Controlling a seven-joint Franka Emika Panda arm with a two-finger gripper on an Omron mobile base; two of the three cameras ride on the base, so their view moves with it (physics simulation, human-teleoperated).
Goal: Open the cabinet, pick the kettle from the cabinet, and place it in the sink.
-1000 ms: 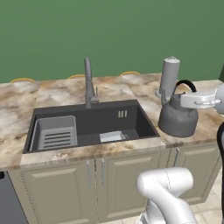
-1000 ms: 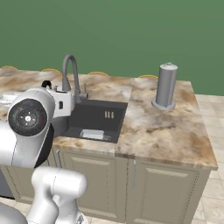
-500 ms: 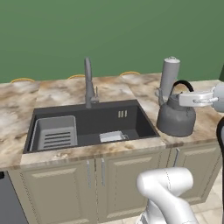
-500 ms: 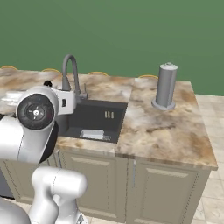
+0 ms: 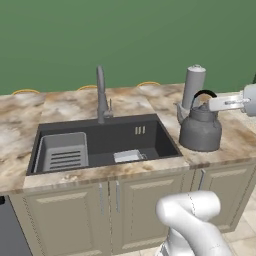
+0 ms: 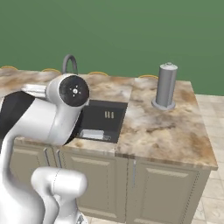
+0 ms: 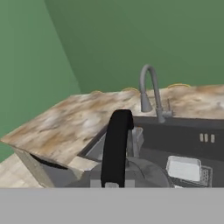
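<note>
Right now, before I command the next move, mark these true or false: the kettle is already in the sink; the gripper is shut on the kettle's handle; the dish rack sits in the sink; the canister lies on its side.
1. The kettle is already in the sink. False: it is by the counter right of the basin.
2. The gripper is shut on the kettle's handle. True.
3. The dish rack sits in the sink. True.
4. The canister lies on its side. False: it stands upright.
</note>
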